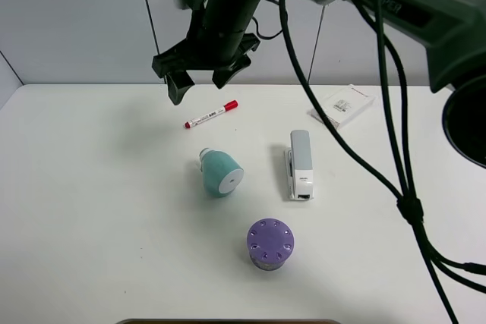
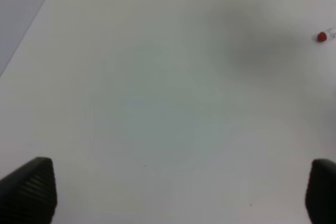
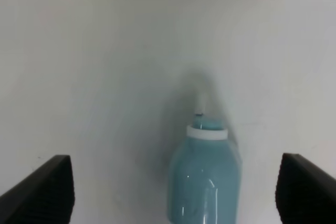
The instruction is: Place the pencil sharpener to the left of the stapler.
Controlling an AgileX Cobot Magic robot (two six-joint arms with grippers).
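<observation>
Teal pencil sharpener [image 1: 220, 172] lies left of grey-white stapler [image 1: 300, 165]; apart.

No text could be read: the print on the marker [image 1: 210, 114], the white box [image 1: 348, 104] and the stapler [image 1: 299, 165] was too small.

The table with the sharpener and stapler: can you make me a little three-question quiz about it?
1. True or false: in the high view, the pencil sharpener lies left of the stapler.
2. Which colour is the cap of the marker? A red, B blue, C green.
3. Fill in: the right gripper holds nothing; its jaws stand ____.

Key: 1 true; 2 A; 3 open.
</observation>
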